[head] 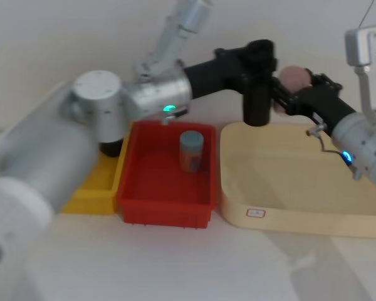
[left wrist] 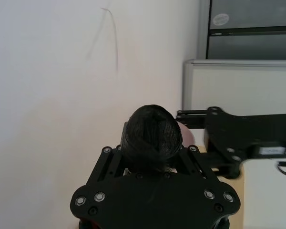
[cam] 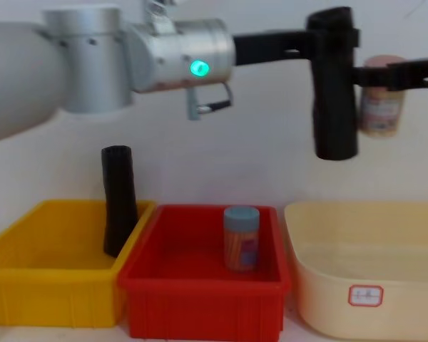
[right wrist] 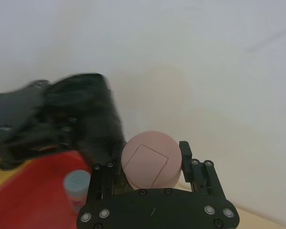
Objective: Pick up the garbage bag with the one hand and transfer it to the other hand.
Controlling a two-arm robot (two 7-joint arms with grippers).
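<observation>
While the left gripper (cam: 333, 37) clasps it, the garbage bag (cam: 334, 107) looks matte-black.

Bright, even diffuse light w/ soft faint shadows on the table (head: 175, 263); white wall (left wrist: 47, 95) nearly washed out.

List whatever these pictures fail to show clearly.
- Chest view: the tray label is too small to read.
- Chest view: the print on the pink bottle is blurred.
- Head view: the left arm covers most of the yellow bin.
- Right wrist view: the garbage bag is blurred, so whether it touches the pink bottle cannot be told.
</observation>
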